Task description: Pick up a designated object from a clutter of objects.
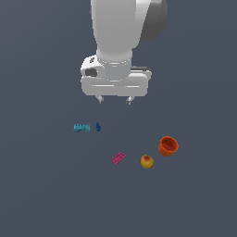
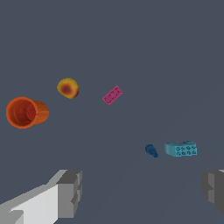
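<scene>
The gripper (image 1: 114,99) hangs above the flat, matte grey-blue floor (image 1: 41,194), its two short fingers spread wide apart and gripping nothing; in the wrist view the blocky grey pads (image 2: 70,192) sit far from each other with bare floor between them. The arm above is smooth white, with rounded housings.

The orange-red cup (image 1: 168,146) lies well apart from the gripper, toward the exterior view's right. It is a tapered pot with a thick rim, and in the wrist view it seems tipped on its side, its open mouth (image 2: 21,112) showing a glossy darker inside. Near it sits a round yellow-orange fruit (image 1: 147,161) with a reddish blush, smooth and ball-shaped. Just beside the fruit, toward the exterior view's left, lies a flat pink brick (image 1: 118,158), thin and studded. Nearer the gripper rest a teal brick (image 1: 81,127) with studs on its face and, close by it but apart, a small dark blue piece (image 1: 98,126) whose shape is too small to tell.
</scene>
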Available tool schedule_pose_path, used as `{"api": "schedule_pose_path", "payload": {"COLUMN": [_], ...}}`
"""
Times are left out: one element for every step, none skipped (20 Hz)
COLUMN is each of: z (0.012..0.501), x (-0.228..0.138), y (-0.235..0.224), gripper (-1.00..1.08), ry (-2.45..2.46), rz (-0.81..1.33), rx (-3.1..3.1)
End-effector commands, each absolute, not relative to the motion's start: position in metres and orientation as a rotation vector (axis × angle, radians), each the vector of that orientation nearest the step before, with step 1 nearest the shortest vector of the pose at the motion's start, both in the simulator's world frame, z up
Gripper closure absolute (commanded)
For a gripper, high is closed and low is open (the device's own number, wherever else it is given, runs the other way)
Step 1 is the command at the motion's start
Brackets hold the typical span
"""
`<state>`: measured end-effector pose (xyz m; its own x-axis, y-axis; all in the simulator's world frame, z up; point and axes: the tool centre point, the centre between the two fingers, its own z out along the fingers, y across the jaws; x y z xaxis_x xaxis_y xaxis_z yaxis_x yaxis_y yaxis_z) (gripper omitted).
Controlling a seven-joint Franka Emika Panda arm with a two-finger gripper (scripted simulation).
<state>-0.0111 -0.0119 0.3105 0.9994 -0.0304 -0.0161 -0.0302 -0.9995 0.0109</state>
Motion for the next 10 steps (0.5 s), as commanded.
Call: {"api": "schedule_pose_path", "payload": {"z": [0.3105, 0.3106, 0.3102, 0.3099, 0.3095, 0.3092, 0.3090, 0.3088, 0.3089, 0.3087], "x": [-0.0111, -0.0113, -0.0114, -0.0117, -0.0121, -0.0126, -0.0129, -0.0130, -0.0131, -0.0129], "y": [-0.0119, -0.0121, -0.0130, -0.0143, -0.0162, -0.0180, -0.0193, -0.0200, -0.0202, -0.0199], "gripper": [-0.20, -0.20, -0.20, -0.20, -0.20, -0.20, -0.20, -0.20, -0.20, -0.20], "ry": [-0.047, -0.047, -0.047, -0.047, -0.048, -0.048, -0.048, -0.048, -0.048, -0.048], "rz": [-0.025, -0.025, -0.028, -0.031, -0.035, -0.039, -0.042, -0.044, -0.044, -0.044], "rx": [3.130, 3.130, 3.131, 3.132, 3.133, 3.134, 3.134, 3.135, 3.135, 3.135]}}
